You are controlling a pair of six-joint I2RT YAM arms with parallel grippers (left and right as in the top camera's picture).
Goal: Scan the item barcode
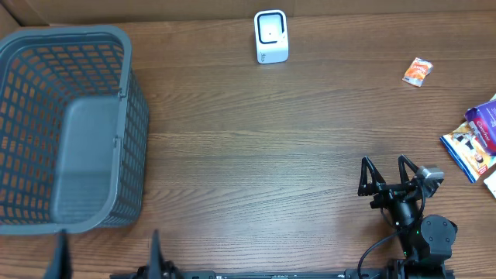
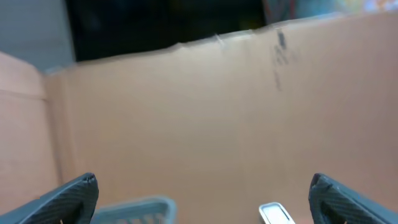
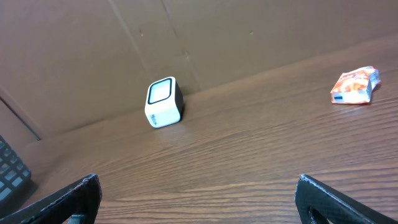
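A white barcode scanner (image 1: pixel 271 36) stands at the table's far edge, also in the right wrist view (image 3: pixel 163 102) and at the bottom of the left wrist view (image 2: pixel 273 213). A small orange packet (image 1: pixel 418 71) lies at the far right (image 3: pixel 354 85). Blue and purple packets (image 1: pixel 474 139) lie at the right edge. My right gripper (image 1: pixel 384 163) is open near the front right, with nothing between its fingers (image 3: pixel 198 186). My left gripper (image 1: pixel 108 254) is open at the front left, tilted up toward the cardboard wall (image 2: pixel 203 186), and holds nothing.
A large grey mesh basket (image 1: pixel 70 128) fills the left side of the table, its rim (image 2: pixel 134 208) just showing in the left wrist view. A cardboard wall (image 3: pixel 249 31) runs behind the scanner.
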